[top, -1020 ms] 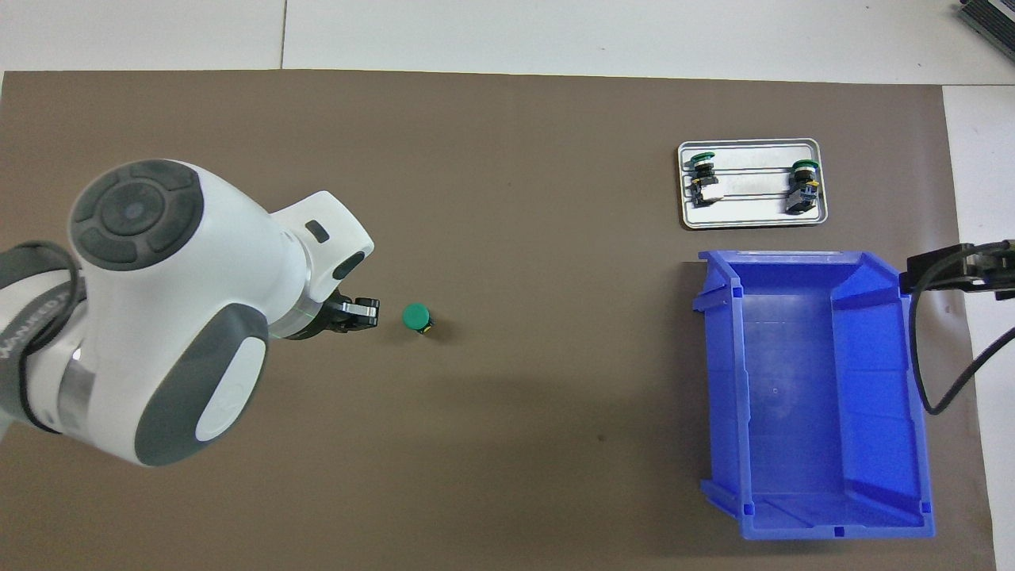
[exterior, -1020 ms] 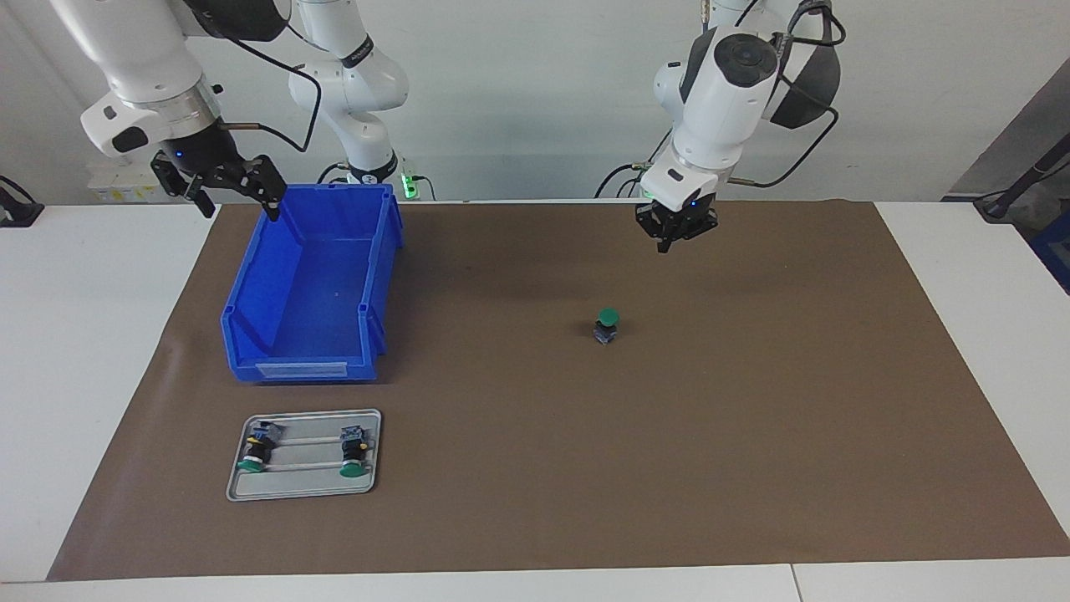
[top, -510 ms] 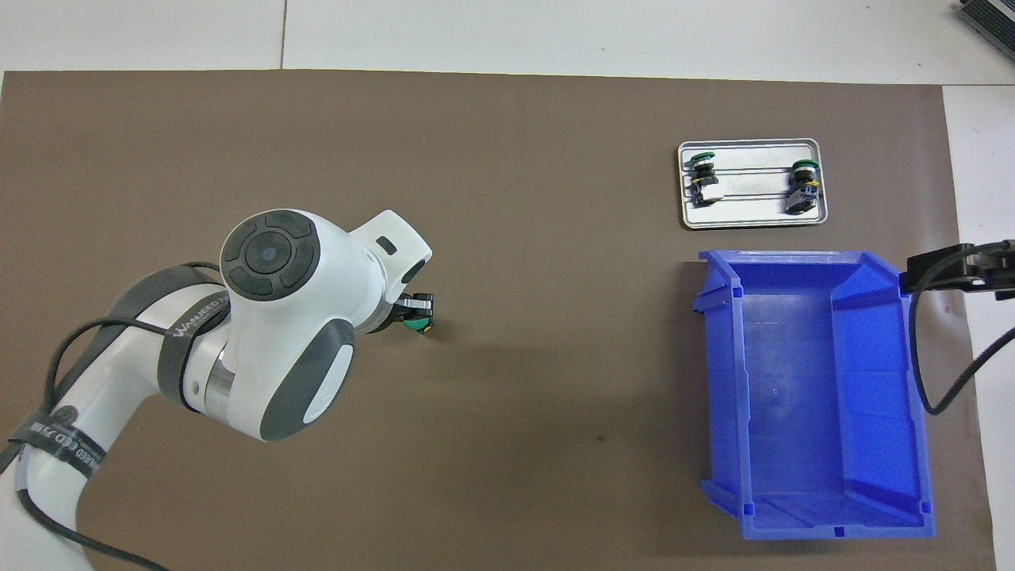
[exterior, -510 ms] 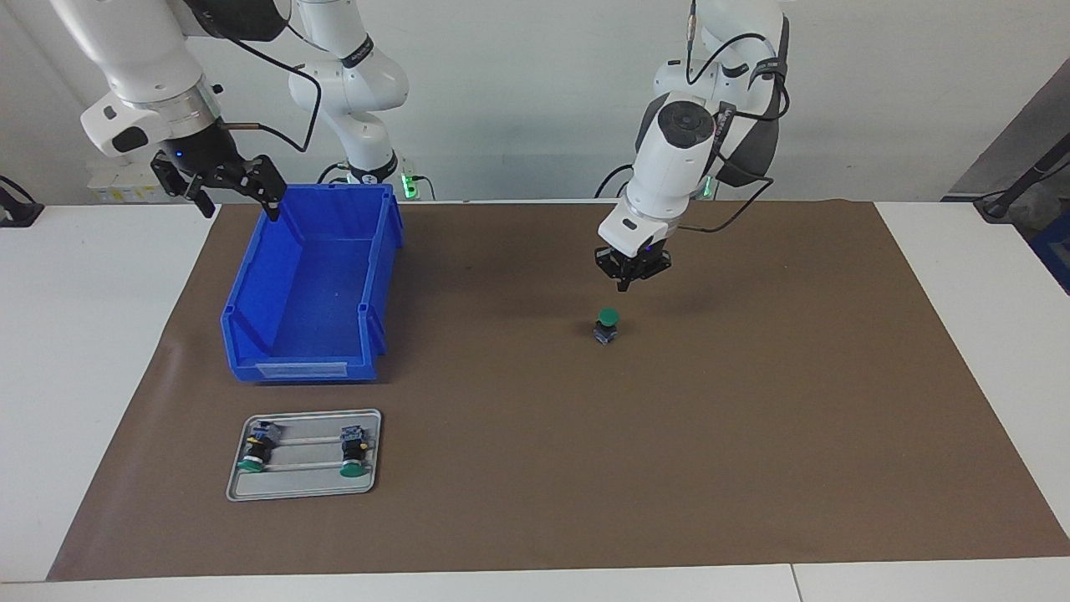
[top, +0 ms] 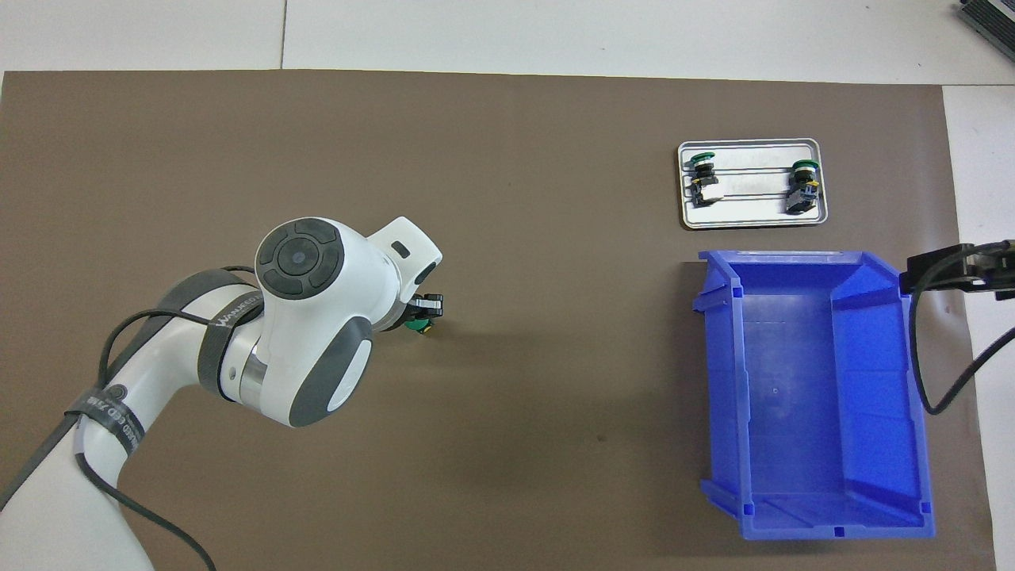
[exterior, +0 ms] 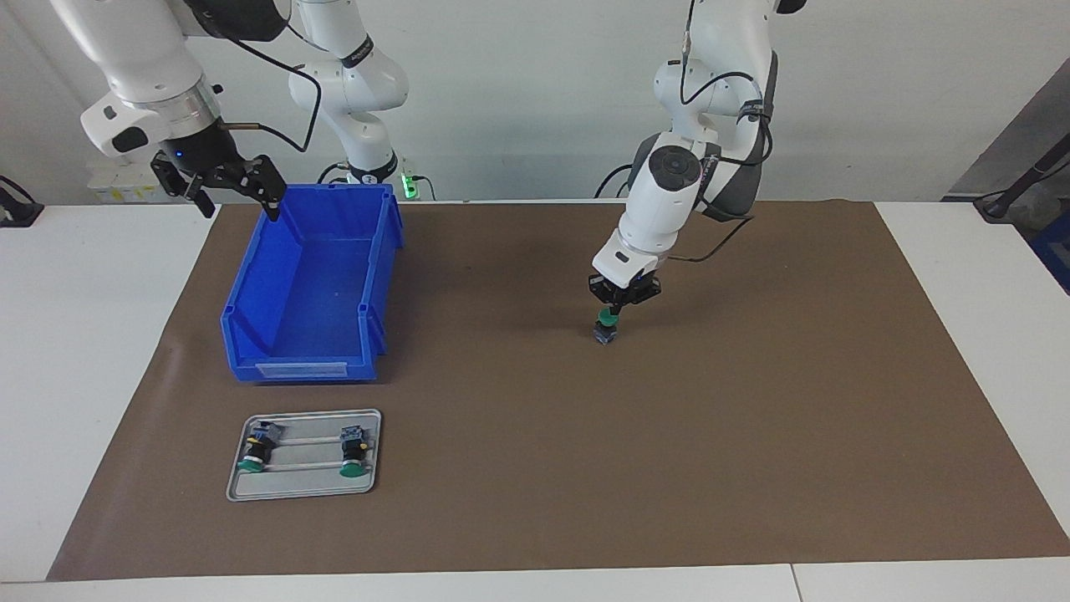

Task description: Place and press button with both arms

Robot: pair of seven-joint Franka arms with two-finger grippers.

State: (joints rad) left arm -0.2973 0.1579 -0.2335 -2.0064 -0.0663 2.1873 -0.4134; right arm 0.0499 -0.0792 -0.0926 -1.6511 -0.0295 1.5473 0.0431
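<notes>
A button [exterior: 606, 328] with a green cap stands upright on the brown mat [exterior: 752, 418], about midway along the table. My left gripper [exterior: 616, 310] is shut, and its joined fingertips are just above the green cap. In the overhead view the left arm's wrist covers most of the button [top: 419, 325], so only a sliver of green shows. My right gripper [exterior: 239, 207] waits open in the air over the blue bin's corner, at the right arm's end of the table, holding nothing.
An open blue bin [exterior: 301, 368] [top: 793, 396] sits on the mat toward the right arm's end. Farther from the robots lies a small metal tray [exterior: 305, 411] [top: 753, 212] with two more green-capped buttons lying on their sides.
The left arm came down and over from beside the button until its shut fingertips were just above the green cap. The right arm, the bin and the tray have not moved.
</notes>
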